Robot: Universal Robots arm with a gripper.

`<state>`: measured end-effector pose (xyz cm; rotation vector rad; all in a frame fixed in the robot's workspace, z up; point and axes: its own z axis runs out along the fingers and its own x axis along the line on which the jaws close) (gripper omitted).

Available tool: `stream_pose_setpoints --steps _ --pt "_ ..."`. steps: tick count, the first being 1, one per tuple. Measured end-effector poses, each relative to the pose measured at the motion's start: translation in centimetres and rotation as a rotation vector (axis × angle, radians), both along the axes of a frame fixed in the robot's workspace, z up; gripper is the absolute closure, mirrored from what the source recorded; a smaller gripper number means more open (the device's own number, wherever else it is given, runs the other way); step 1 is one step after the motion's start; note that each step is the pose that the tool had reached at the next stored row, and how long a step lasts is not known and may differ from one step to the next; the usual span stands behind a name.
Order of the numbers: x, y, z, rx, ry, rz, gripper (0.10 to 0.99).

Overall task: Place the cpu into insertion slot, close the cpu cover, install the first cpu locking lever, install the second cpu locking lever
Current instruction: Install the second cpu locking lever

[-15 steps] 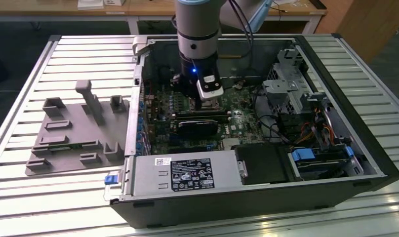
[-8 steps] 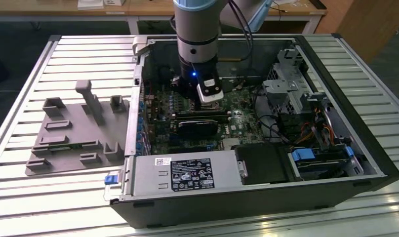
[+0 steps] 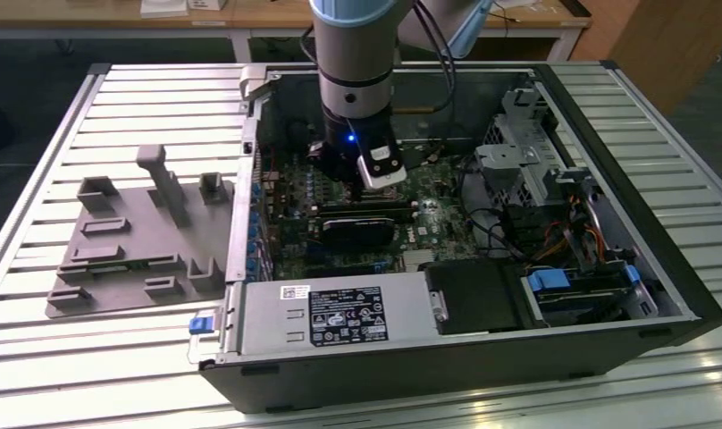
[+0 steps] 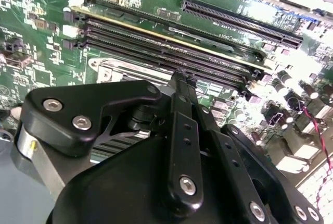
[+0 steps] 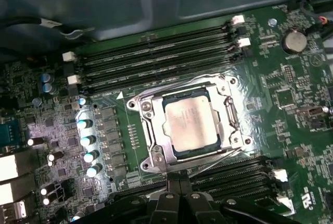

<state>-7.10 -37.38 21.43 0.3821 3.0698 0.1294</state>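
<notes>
In the first wrist view the cpu (image 5: 190, 122), a silver-grey square chip, lies flat in the insertion slot (image 5: 156, 157) on the green board. The silvery cpu cover (image 5: 229, 117) lies down around the chip like a frame, with the chip showing through its window. Thin shiny lever wires run along the socket's edges; whether they are latched I cannot tell. My gripper (image 5: 178, 181) hovers just beside the socket's edge, fingers pressed together with nothing between them. Its shut black fingertips (image 4: 182, 78) hang above the memory slots. In the exterior view the gripper (image 3: 358, 192) reaches down inside the open computer case.
Long black memory slots (image 5: 156, 57) flank the socket on two sides, and a row of capacitors (image 5: 86, 140) stands beside it. The case walls, a drive cage (image 3: 540, 152) and the power supply (image 3: 331, 315) hem in the board. A grey fixture (image 3: 135, 241) lies on the slatted table.
</notes>
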Motion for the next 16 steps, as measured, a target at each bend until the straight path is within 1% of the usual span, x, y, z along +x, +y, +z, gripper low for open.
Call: stream_pose_setpoints --steps 5,9,12,16 --pt "-0.12 -0.08 -0.19 0.012 -0.0001 0.032 0.984" --pt "-0.20 -0.24 -0.32 0.027 -0.0012 0.049 0.984" --pt "-0.24 -0.47 -0.39 0.038 -0.0035 0.056 0.984" --pt "-0.35 -1.00 -0.43 0.045 -0.0061 0.063 0.984"
